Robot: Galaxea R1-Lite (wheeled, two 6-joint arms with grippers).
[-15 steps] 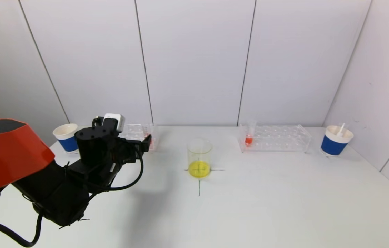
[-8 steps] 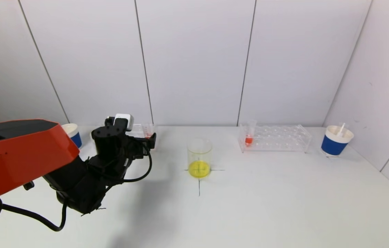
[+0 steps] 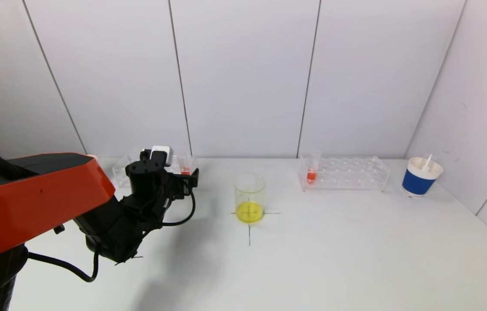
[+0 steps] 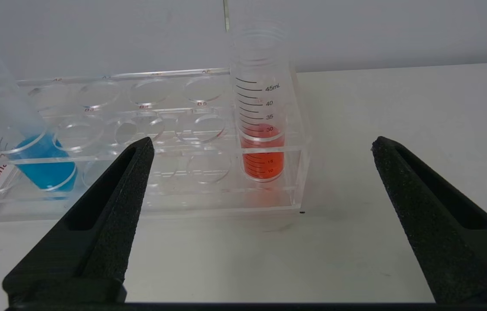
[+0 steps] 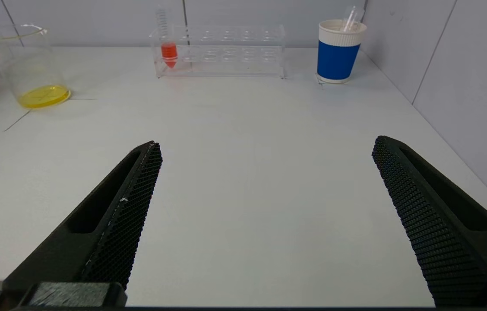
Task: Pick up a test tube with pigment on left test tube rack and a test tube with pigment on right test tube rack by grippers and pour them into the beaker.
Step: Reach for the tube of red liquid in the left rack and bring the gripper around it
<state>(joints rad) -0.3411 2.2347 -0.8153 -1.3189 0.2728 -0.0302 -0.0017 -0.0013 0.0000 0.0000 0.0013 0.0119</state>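
My left gripper [image 3: 189, 179] is open and empty, just in front of the left clear rack [image 3: 122, 175]. In the left wrist view [image 4: 260, 144] a tube of red-orange liquid [image 4: 263, 149] stands upright in the rack's [image 4: 183, 190] end hole, straight ahead between my fingers and a short way off. A tube of blue liquid [image 4: 32, 151] leans at the rack's other end. The beaker [image 3: 250, 198] with yellow liquid stands mid-table on a cross mark. The right rack [image 3: 347, 172] holds one red-orange tube [image 3: 311, 170]. My right gripper [image 5: 265, 149] is open and empty over bare table, out of the head view.
A blue and white paper cup [image 3: 420, 176] with a dropper stands at the far right near the side wall. The back wall runs close behind both racks. The beaker [image 5: 32, 65] and right rack [image 5: 222, 49] show far off in the right wrist view.
My left arm has moved forward and to the right, bringing the open gripper up to the rack's end with the red-orange tube. It now hides the left paper cup.
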